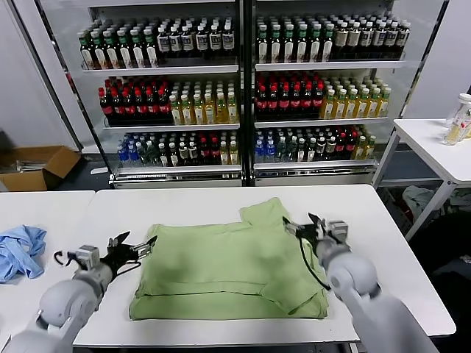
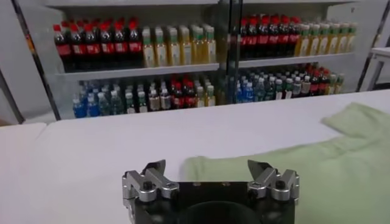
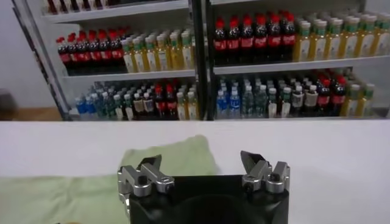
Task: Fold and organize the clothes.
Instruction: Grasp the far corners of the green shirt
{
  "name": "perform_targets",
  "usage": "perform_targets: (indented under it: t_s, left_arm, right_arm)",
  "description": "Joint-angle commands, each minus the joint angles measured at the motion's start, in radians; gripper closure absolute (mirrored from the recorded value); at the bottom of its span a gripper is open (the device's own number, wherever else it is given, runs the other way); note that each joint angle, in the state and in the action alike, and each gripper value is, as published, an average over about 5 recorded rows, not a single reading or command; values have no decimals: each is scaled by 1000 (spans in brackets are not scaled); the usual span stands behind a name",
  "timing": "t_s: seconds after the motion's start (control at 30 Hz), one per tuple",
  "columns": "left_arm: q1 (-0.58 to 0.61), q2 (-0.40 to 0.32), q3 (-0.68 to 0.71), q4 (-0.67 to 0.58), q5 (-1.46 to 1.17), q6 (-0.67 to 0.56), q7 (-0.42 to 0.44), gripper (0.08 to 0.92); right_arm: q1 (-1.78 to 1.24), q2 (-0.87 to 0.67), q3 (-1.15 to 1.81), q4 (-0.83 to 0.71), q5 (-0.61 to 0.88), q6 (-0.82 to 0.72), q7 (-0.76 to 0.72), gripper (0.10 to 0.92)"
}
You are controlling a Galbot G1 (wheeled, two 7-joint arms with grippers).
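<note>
With left gripper [image 1: 137,247] and right gripper [image 1: 304,226] both spread wide, pinch green shirt [image 1: 228,268] edges evenly and fold flat.

Even overhead light fills the room, brightest on the white table [image 1: 221,202], where shadows stay faint. Glare streaks the cooler's glass doors [image 1: 243,88]. Both wrist views render the bottles [image 2: 152,49] soft and slightly blurred.

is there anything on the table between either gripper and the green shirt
Nothing visible. The left gripper sits open just off the green polo shirt at its left edge, the right gripper open at its right edge. The light blue garment lies farther left, clear of both.
</note>
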State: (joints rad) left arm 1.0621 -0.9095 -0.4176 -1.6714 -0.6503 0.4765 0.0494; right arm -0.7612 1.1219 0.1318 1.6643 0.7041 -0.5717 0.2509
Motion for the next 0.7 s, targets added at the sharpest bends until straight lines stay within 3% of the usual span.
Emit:
perform_targets:
  t_s: [0.03,0.23,0.7]
  left_arm:
    - [-267,6,167,323,7,-16,112,177]
    - [-287,-12,180,364,24,-18,134,177]
    - [-322,-19,186,443,42,-24,165,187]
  right_arm:
    - [309,169,-114,-458,-70,6,-19,203]
    - [340,239,-91,-604,-127,35,-35,203]
    - [352,307,-71,-701,-187,82,-69,210]
